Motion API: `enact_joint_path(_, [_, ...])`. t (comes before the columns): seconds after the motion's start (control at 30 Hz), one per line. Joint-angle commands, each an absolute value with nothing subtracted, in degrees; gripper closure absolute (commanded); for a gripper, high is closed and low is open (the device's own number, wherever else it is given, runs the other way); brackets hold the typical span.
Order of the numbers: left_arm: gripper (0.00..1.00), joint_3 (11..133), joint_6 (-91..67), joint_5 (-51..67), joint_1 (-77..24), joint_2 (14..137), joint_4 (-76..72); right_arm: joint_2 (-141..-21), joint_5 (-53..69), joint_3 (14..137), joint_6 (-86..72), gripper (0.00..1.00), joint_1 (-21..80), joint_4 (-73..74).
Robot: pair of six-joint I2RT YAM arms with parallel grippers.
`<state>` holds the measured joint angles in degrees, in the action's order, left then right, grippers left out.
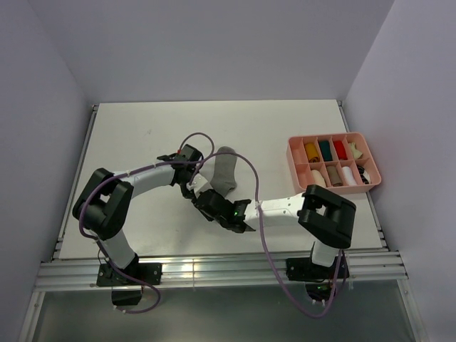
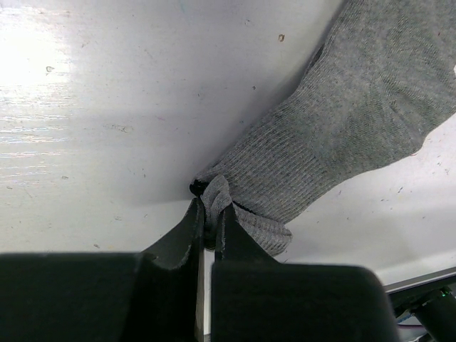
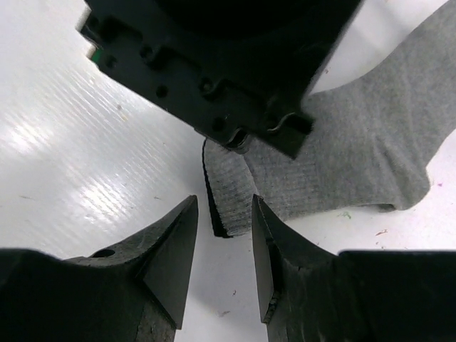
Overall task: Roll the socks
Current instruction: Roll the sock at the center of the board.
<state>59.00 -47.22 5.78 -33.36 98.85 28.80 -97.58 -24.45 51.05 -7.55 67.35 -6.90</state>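
Sock (image 1: 225, 171), soft, light and limp, lies flat left of the tray (image 1: 291, 158), its cuff edge pinched in the closed left gripper (image 2: 211, 208), while the right gripper (image 3: 224, 203), half open and empty, hovers at that ribbed cuff, likely the firmest hold.

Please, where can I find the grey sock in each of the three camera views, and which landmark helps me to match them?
Top external: grey sock near the picture's centre.
Left wrist: from the centre to the upper right; the left gripper pinches its cuff.
Right wrist: right half, its cuff edge just in front of the open jaws of the right gripper.
Shared landmark: the left gripper at the sock's cuff.
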Motion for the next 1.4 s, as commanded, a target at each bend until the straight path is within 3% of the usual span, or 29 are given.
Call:
enact_joint_path(0.0, [0.99, 59.6, -45.5, 4.1, -33.4, 99.9, 32.3, -101.3, -25.1, 52.4, -7.1, 0.56, 67.7, -7.8])
enact_joint_path(0.43, [0.99, 59.9, -45.6, 4.9, -33.4, 99.6, 32.8, -110.2, -27.6, 49.7, -9.7, 0.58, 67.6, -7.4])
enact_joint_path(0.47, [0.99, 59.9, -45.6, 5.2, -33.4, 99.3, 32.8, -111.4, -27.7, 49.6, -9.9, 0.61, 67.6, -6.8])
enact_joint_path(0.6, [0.98, 60.3, -45.7, 4.5, -33.3, 98.1, 33.4, -112.9, -28.0, 50.5, -11.1, 1.00, 67.7, -4.3])
enact_joint_path(0.63, [0.96, 60.5, -45.9, 4.2, -33.2, 97.7, 33.3, -112.6, -26.0, 50.5, -11.1, 1.00, 67.5, -4.7])
enact_joint_path(0.8, [0.72, 60.9, -49.2, 2.4, -32.3, 94.1, 32.2, -106.9, -14.1, 48.1, -12.4, 1.00, 65.7, -6.2])
enact_joint_path(0.87, [0.54, 60.8, -51.1, 1.7, -31.8, 92.6, 31.2, -104.2, -6.5, 47.2, -14.1, 1.00, 63.8, -6.9])
enact_joint_path(1.0, [0.28, 57.9, -54.8, 0.8, -30.2, 86.9, 28.3, -101.6, 8.2, 46.7, -18.0, 1.00, 59.3, -8.7])
enact_joint_path(1.23, [0.27, 48.7, -61.0, 0.3, -28.2, 76.0, 22.1, -102.4, 29.9, 43.1, -30.6, 1.00, 48.3, -19.1])
enact_joint_path(1.37, [0.28, 42.9, -64.0, 2.9, -28.3, 73.1, 18.6, -106.5, 35.9, 42.5, -35.4, 1.00, 44.3, -21.6])
